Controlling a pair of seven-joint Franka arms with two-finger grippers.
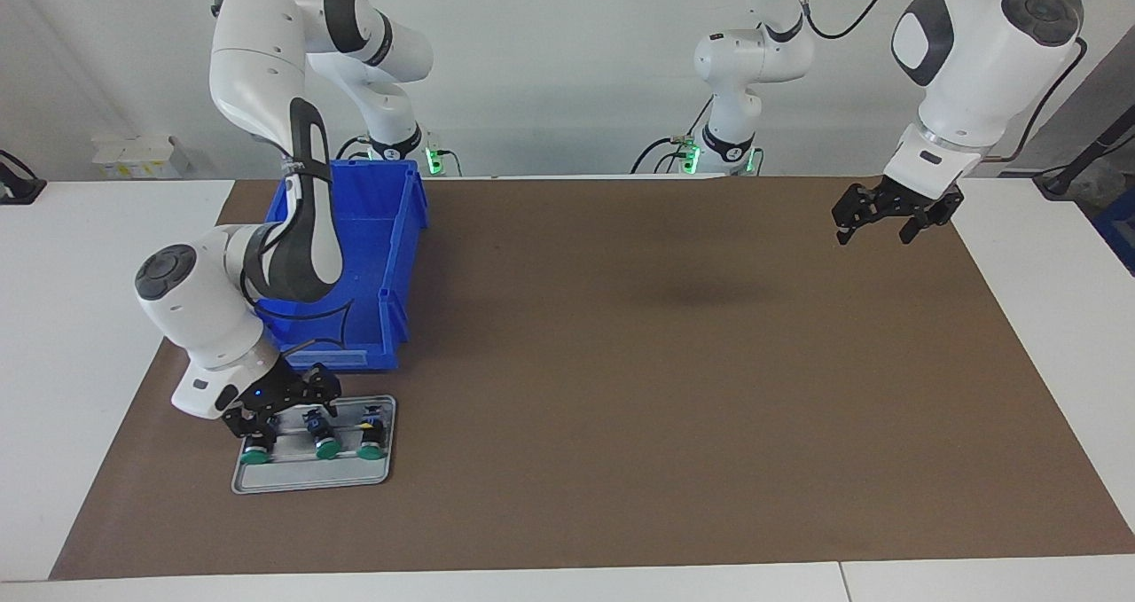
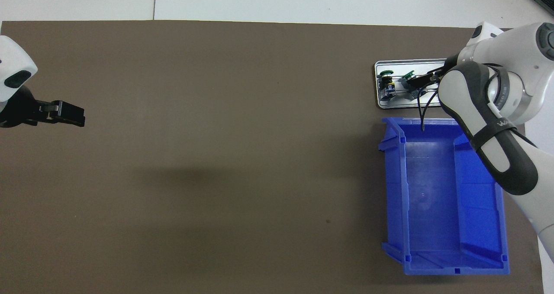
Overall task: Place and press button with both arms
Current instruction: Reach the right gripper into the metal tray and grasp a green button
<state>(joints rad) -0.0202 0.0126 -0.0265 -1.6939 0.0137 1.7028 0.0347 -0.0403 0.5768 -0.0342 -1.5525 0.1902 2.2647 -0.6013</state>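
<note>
Three alike green-capped buttons lie in a row on a small metal tray [image 1: 310, 480]: one toward the right arm's end [image 1: 257, 456], a middle one [image 1: 327, 448], and a third [image 1: 372, 447]. My right gripper [image 1: 282, 411] is open and low over the tray's robot-side edge, above the bodies of the end and middle buttons; I cannot tell whether it touches them. In the overhead view this gripper [image 2: 416, 84] hides the end button; the middle button [image 2: 408, 78] and the third [image 2: 386, 82] show. My left gripper [image 1: 876, 230] waits open and empty in the air over the mat's left-arm end; it also shows in the overhead view [image 2: 71, 114].
A blue bin [image 1: 390, 230] stands empty on the brown mat [image 1: 665, 389], nearer to the robots than the tray and close beside it. It also shows in the overhead view [image 2: 441, 198]. White table surface borders the mat.
</note>
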